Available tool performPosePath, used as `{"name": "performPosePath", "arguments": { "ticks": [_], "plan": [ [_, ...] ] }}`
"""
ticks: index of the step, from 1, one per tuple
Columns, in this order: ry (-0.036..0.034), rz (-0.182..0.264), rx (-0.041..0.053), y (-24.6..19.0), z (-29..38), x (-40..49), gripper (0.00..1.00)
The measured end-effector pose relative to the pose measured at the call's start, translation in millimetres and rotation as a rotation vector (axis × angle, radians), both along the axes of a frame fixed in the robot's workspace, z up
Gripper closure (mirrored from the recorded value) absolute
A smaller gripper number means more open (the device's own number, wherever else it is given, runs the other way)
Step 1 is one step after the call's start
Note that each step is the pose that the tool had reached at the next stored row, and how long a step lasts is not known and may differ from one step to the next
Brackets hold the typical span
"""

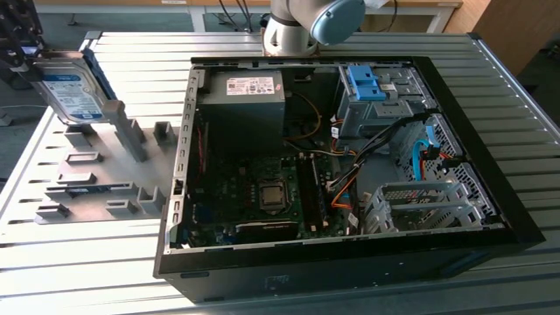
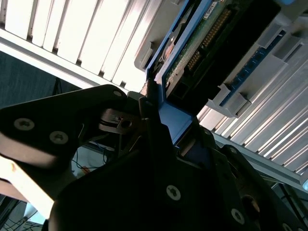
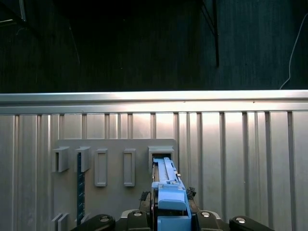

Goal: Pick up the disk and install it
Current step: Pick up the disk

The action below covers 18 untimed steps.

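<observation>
While the disk (image 1: 75, 92) stands on edge in the upper left of the exterior view, tipped a little back, its white-and-blue label faces the camera and its blue rail (image 1: 98, 75) runs along the edge toward the exterior view's right. The tool (image 1: 26, 62) is the dark shape against the disk's opposite edge, at the frame's left border.

In the second wrist view the dark fingers (image 2: 154, 125) are clenched on the disk's blue frame, and the green circuit board on the disk's underside shows beyond them. In the first wrist view the disk's blue edge runs out from the tool to a grey holder (image 3: 161, 153). It seems to reach that holder, though I cannot tell whether it rests in it.

That holder belongs to a grey fixture plate (image 1: 109, 167) lying on the ribbed metal counter (image 1: 88, 275), directly below the disk in the exterior view. A thin blue strip (image 1: 88, 190) sits among the plate's holders at the lower left.

An open black computer case (image 1: 350, 269) takes the centre and right of the frame. Inside are a motherboard (image 1: 254, 190), a grey box (image 1: 249, 108) with a white sticker at upper centre, a blue bracket (image 1: 366, 82) at upper right and a silver drive cage (image 1: 420, 207) at lower right. The arm's base (image 1: 293, 29) rises at top centre.
</observation>
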State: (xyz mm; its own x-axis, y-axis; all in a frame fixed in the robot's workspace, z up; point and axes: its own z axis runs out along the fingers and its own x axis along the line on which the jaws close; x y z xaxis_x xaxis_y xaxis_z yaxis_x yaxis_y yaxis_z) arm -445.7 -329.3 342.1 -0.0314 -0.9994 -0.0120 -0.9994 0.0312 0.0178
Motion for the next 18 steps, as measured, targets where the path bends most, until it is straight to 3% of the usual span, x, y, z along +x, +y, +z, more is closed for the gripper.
{"name": "performPosePath", "arguments": {
  "ticks": [18],
  "plan": [
    [0.0001, 0.000, 0.0000, 0.0, 8.9, 0.0, 0.64]
  ]
}}
